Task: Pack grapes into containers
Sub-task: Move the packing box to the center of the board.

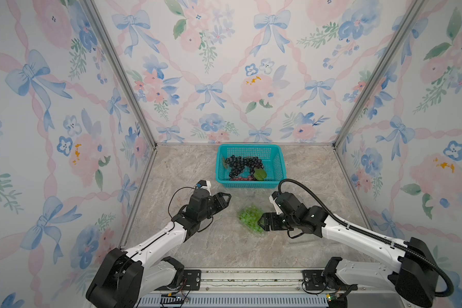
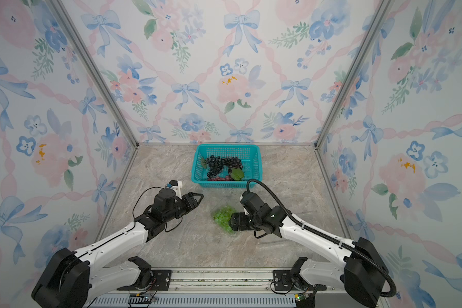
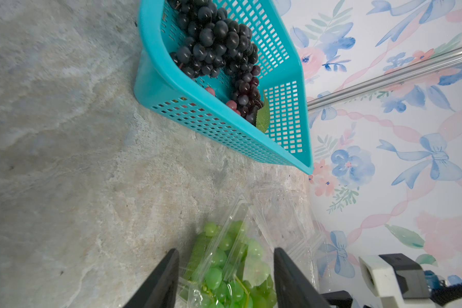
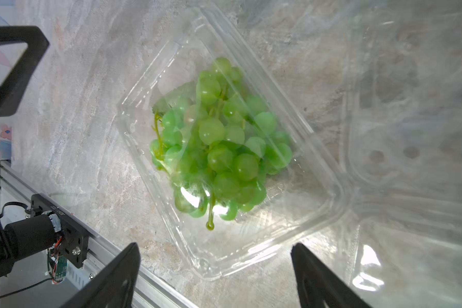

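Note:
A bunch of green grapes [image 1: 249,216] [image 4: 219,144] lies inside a clear clamshell container [image 4: 251,256] [image 3: 240,213] in the middle of the table, with clear plastic over it. My right gripper [image 1: 262,222] [image 4: 215,249] hangs open just above the container's right end, touching nothing. My left gripper [image 1: 225,198] [image 3: 226,253] is open too, a little to the container's left and raised. More grapes, a blue-black bunch [image 1: 242,164] [image 3: 216,45] and some red ones [image 1: 240,178], lie in the teal basket [image 1: 251,148] behind.
A second clear container [image 4: 411,128] [image 3: 283,197] lies empty just right of the filled one, hard to make out on the marble top. The basket [image 2: 226,146] stands at the back wall. Floral walls close in on three sides.

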Controlling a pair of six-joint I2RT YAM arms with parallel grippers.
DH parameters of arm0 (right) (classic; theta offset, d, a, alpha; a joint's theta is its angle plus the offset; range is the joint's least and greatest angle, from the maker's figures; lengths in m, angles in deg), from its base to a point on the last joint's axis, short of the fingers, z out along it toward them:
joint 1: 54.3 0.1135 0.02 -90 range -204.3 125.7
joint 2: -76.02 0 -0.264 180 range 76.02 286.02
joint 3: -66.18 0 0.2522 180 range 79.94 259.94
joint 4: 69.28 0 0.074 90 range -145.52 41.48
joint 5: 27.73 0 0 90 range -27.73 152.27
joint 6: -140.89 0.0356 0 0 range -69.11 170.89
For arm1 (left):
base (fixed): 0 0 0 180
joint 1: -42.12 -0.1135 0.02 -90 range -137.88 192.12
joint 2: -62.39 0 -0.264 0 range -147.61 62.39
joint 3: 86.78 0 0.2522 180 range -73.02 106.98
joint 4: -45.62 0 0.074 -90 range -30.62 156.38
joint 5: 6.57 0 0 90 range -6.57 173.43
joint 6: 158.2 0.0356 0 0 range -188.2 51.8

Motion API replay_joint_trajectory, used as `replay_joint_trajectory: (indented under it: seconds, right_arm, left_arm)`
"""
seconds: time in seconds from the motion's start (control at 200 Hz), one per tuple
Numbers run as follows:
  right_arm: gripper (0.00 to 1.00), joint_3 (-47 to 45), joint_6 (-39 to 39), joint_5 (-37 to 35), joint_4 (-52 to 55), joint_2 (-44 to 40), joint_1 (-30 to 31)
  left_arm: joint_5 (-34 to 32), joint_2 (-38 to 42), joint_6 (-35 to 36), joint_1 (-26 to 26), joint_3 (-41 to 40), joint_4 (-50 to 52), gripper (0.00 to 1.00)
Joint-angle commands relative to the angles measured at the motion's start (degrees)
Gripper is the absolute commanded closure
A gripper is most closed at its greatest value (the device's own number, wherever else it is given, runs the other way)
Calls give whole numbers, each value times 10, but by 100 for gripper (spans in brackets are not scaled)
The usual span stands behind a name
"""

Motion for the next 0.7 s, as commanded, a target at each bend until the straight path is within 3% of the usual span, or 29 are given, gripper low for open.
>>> replay_joint_trajectory:
  seconds: [0.0,0.26,0.695]
  right_arm:
    - [12,17,9,-1,-13,40,10]
    - [12,73,-6,1,-41,118,27]
    - [14,276,-25,52,-84,335,71]
  left_arm:
    - [-1,14,8,-8,10,7,41]
    - [-19,58,-9,-18,-3,-3,40]
    - [-53,149,-30,-35,-24,2,40]
